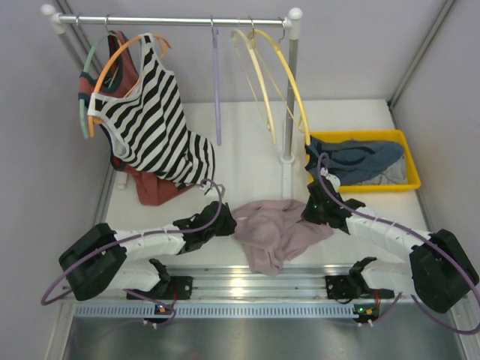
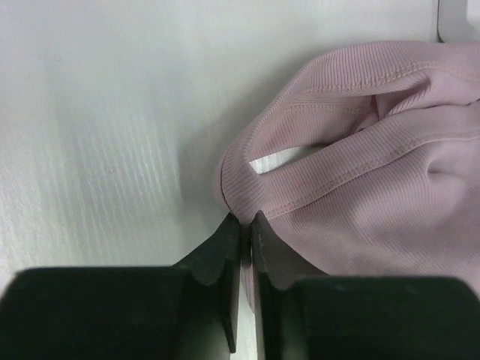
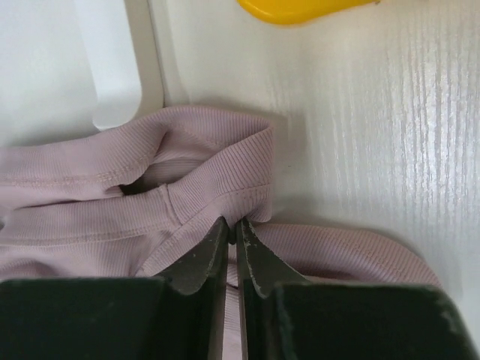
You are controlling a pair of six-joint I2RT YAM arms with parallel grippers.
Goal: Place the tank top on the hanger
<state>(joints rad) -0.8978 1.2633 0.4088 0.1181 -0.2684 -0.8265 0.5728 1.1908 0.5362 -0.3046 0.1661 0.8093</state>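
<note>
Ribbed mauve tank top [image 1: 274, 234] in soft folds

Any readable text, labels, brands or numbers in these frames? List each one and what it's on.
None readable in any view.
No print or tag shows on the tank top, striped top, purple hanger or yellow bin.

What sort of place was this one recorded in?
Probably a lab bench staged as a laundry corner: plain panels round a white table, a clothes rail with hangers, a yellow bin of clothes, the tank top crumpled in front.
</note>
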